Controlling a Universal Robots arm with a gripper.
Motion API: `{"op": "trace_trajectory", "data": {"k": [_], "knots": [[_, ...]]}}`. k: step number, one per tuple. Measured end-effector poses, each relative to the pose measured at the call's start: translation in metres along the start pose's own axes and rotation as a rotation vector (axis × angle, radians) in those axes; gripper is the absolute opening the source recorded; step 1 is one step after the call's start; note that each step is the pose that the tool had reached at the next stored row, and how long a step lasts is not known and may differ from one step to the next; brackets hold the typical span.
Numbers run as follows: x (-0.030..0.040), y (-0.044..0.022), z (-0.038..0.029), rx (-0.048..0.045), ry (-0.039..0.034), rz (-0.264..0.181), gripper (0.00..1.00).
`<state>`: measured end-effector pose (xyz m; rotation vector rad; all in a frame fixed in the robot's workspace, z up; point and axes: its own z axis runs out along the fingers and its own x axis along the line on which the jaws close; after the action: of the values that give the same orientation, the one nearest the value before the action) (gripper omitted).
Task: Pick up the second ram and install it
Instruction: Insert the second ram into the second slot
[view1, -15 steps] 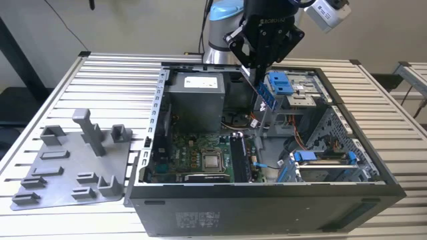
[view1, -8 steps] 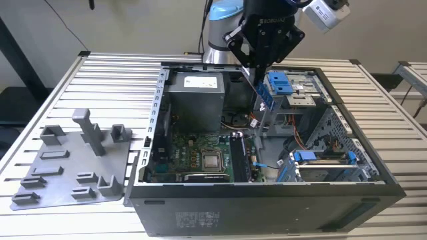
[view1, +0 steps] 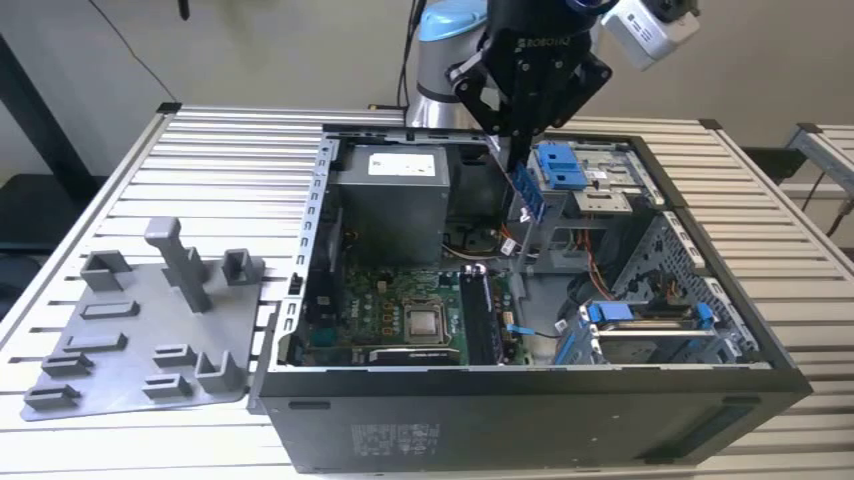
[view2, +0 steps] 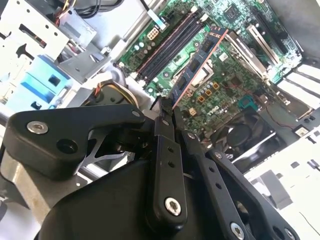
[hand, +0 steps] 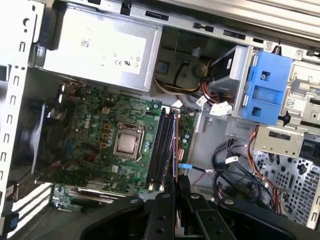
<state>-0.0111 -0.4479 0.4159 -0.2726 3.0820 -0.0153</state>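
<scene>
Even daylight; glare on the pale ribbed metal desk (view1: 200, 150) beside the jaws, shadow inside the black case (view1: 534, 420) below.

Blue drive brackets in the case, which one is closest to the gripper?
The farther blue bracket, just to the exterior view's right of the gripper holding the second ram. The other blue bracket sits at the near corner of the case.

A grey fixture plate (view1: 118, 370) lies beside the open computer case (view1: 534, 420).
</scene>
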Motion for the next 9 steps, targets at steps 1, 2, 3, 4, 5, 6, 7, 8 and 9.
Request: {"op": "trace_trajectory", "data": {"k": [1, 2, 3, 4, 5, 6, 7, 8, 9], "knots": [[0.0000, 0.0000, 0.0000, 0.0003, 0.0000, 0.006, 0.14], [0.0000, 0.0000, 0.0001, 0.0005, 0.0001, 0.012, 0.14], [0.0000, 0.0000, 0.0001, 0.0008, 0.0002, 0.018, 0.14], [0.0000, 0.0000, 0.0001, 0.0010, 0.0003, 0.023, 0.14], [0.0000, 0.0000, 0.0001, 0.0013, 0.0004, 0.029, 0.14], [0.0000, 0.0000, 0.0001, 0.0016, 0.0005, 0.035, 0.14], [0.0000, 0.0000, 0.0002, 0.0018, 0.0005, 0.040, 0.14], [0.0000, 0.0000, 0.0002, 0.0021, 0.0006, 0.046, 0.14], [0.0000, 0.0000, 0.0003, 0.0025, 0.0007, 0.053, 0.14]]}}
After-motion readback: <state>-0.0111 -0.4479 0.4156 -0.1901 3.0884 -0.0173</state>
